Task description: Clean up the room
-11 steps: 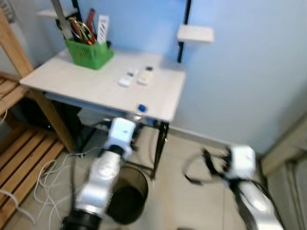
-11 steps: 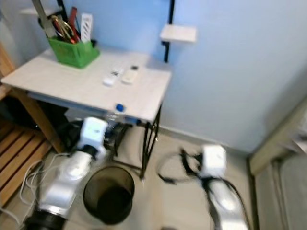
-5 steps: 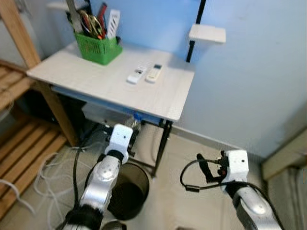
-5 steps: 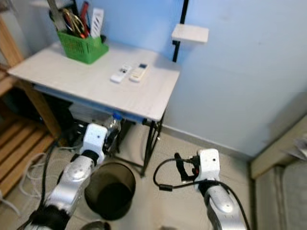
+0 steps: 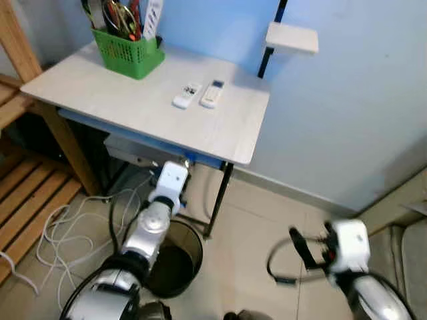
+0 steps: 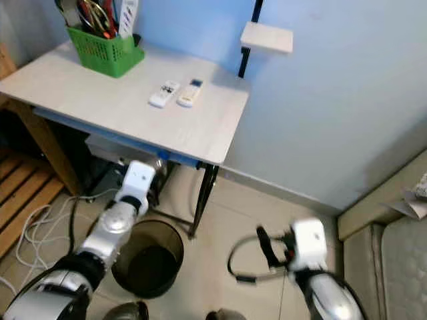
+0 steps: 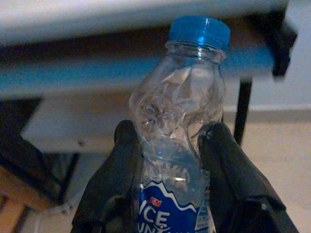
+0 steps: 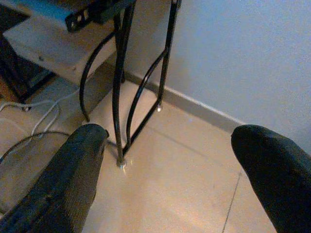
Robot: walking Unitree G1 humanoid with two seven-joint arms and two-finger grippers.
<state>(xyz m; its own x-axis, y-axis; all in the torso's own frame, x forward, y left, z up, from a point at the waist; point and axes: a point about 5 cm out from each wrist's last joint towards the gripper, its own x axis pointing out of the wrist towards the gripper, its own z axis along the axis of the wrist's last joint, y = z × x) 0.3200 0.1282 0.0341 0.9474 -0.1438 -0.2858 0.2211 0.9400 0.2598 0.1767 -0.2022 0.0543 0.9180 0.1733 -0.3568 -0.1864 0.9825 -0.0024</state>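
Observation:
A crumpled clear plastic bottle point(image 7: 187, 92) with a blue cap and a blue label is pinched between the two black fingers of my left gripper point(image 7: 172, 141). My left arm point(image 5: 165, 193) reaches to the underside of the white table's front edge point(image 5: 200, 157). It is just above a round black waste bin point(image 5: 175, 265) standing on the floor. My right gripper point(image 8: 170, 160) stands open and holds nothing. It hangs low over the tiled floor, to the right of the table's black legs point(image 8: 121, 87).
On the table point(image 5: 120, 113) stand a green basket of tools point(image 5: 127, 50) and two white remotes point(image 5: 199, 95). A wooden slatted rack point(image 5: 27, 193) and loose white cables point(image 5: 67, 227) lie at the left. A mattress corner point(image 6: 400, 267) is at the right, with open tiles between.
The whole picture has shifted, so the camera moved. My left gripper still holds the bottle, now lower at the table's edge over the bin. My right arm shows lower and further right.

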